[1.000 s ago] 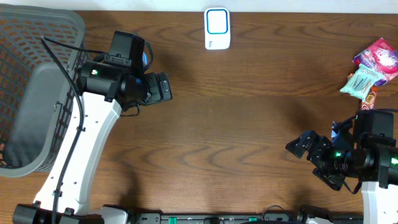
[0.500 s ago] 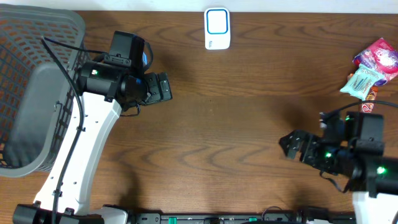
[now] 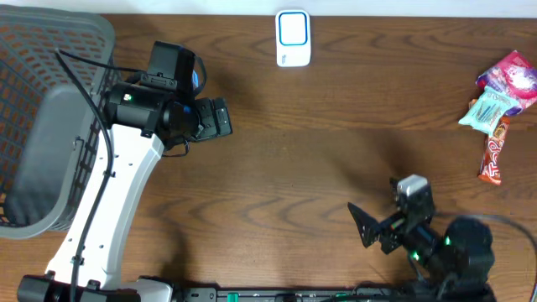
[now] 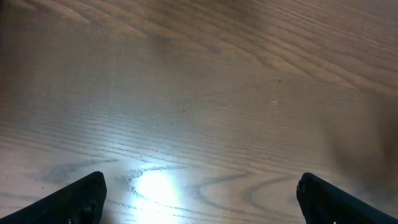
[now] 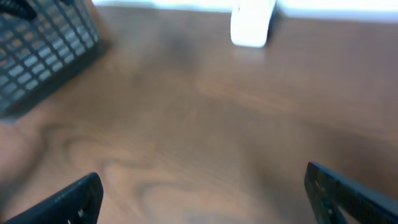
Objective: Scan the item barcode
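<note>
The slim red snack bar wrapper (image 3: pixel 494 149), at three o'clock on the brown wooden tabletop (image 3: pixel 336 151), looks light, slick and crushable; best pinched across its narrow middle. Left fingers (image 4: pixel 78 198) and right fingers (image 5: pixel 74 199) gape wide, empty.

Wood-grain table (image 3: pixel 319 159), slight sheen; grey plastic mesh basket (image 3: pixel 50 126); glossy wrappers (image 3: pixel 503 92).

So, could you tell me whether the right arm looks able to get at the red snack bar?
Probably yes: the right end effector is open and empty, and only bare table lies between it and the red snack bar, though it faces away.
</note>
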`<state>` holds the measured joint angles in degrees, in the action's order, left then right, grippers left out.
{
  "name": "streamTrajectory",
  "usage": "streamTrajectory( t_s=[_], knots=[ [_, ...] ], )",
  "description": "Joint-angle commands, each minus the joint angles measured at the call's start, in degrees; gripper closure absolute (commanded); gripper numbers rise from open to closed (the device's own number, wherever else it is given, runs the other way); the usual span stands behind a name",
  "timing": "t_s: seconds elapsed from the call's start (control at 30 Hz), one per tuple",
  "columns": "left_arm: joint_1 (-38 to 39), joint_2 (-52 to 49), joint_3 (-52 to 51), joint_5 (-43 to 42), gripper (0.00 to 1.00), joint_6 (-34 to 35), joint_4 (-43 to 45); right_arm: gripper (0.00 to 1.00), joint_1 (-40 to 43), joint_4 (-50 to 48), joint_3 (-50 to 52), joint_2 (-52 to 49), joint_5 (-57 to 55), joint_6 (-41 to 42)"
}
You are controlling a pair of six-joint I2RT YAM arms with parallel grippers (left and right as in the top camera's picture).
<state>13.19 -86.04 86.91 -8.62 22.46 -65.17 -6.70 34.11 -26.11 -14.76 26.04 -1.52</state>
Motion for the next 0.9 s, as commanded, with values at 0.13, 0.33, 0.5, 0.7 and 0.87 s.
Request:
streamTrajectory(
  t_s=[0.13, 0.33, 0.5, 0.7, 0.87],
  knots=[
    [-0.1, 0.0, 0.3, 0.5, 0.02, -0.2, -0.2, 0.01, 1.1, -15.6, 11.8, 10.0, -0.5, -6.5],
    [-0.1, 0.0, 0.3, 0.5, 0.02, -0.2, -0.2, 0.01, 1.5, -26.6, 18.3, 12.3, -5.5, -6.5],
    [-0.1, 0.0, 0.3, 0.5, 0.02, -0.2, -0.2, 0.01, 2.4, -32.2, 23.4, 13.7, -7.9, -6.3],
    [-0.1, 0.0, 0.3, 0.5, 0.02, -0.2, -0.2, 0.01, 3.1, -35.0, 25.8, 14.5, -14.3, -3.8],
    [-0.1, 0.0, 0.3, 0.5, 0.02, -0.2, -0.2, 0.01, 3.1, -33.4, 25.8, 14.5, -18.9, -3.0]
  ],
)
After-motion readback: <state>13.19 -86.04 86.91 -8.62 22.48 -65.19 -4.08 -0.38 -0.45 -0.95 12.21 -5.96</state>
